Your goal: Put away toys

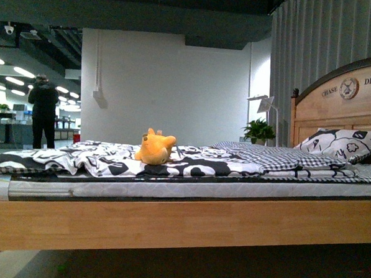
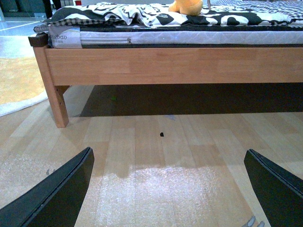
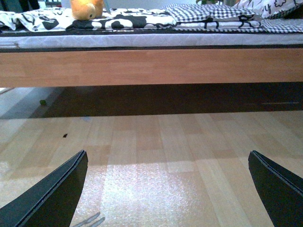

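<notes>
On the bed [image 1: 168, 222], near its middle, I see the toy [image 1: 155, 148] lying on the black-and-white quilt [image 1: 97, 159], well apart from the pillow [image 1: 341, 144] by the headboard [image 1: 336, 109]. Low over the floor [image 2: 142, 137], my left tool [image 2: 168, 150] and right tool [image 3: 168, 152] are both released, jaws spread wide.

The floor [image 2: 156, 156] is wide open up to the bed rail [image 1: 168, 222], which walls off the toy [image 1: 155, 148]; clear air above the quilt [image 1: 97, 159].
</notes>
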{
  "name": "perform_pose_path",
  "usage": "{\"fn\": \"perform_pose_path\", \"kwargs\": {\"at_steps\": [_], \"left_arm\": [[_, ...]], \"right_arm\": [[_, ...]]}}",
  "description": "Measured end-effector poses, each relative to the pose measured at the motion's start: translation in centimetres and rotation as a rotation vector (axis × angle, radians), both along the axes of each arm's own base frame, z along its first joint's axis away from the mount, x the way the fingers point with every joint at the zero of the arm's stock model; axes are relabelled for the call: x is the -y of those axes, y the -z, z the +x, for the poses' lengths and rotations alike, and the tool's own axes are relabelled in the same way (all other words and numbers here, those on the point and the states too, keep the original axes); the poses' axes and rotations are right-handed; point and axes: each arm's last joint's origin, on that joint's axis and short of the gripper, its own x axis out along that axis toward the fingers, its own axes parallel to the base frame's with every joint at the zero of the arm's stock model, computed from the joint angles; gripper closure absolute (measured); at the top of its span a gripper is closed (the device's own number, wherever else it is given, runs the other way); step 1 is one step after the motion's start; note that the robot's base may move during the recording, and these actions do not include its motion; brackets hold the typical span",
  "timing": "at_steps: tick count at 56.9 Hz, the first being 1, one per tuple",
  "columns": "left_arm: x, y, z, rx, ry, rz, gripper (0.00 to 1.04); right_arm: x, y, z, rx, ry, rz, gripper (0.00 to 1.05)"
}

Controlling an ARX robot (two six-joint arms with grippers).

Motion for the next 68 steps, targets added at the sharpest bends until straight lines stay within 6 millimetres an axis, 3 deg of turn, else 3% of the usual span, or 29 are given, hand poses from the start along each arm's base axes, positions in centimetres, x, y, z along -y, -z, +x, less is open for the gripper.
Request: {"fn": "perform_pose_path", "kwargs": {"at_steps": [68], "left_arm": [[0.0, 0.0, 0.0, 0.0, 0.0, 0.0, 0.06]], "right_arm": [[0.0, 0.0, 0.0, 0.0, 0.0, 0.0, 0.02]]}}
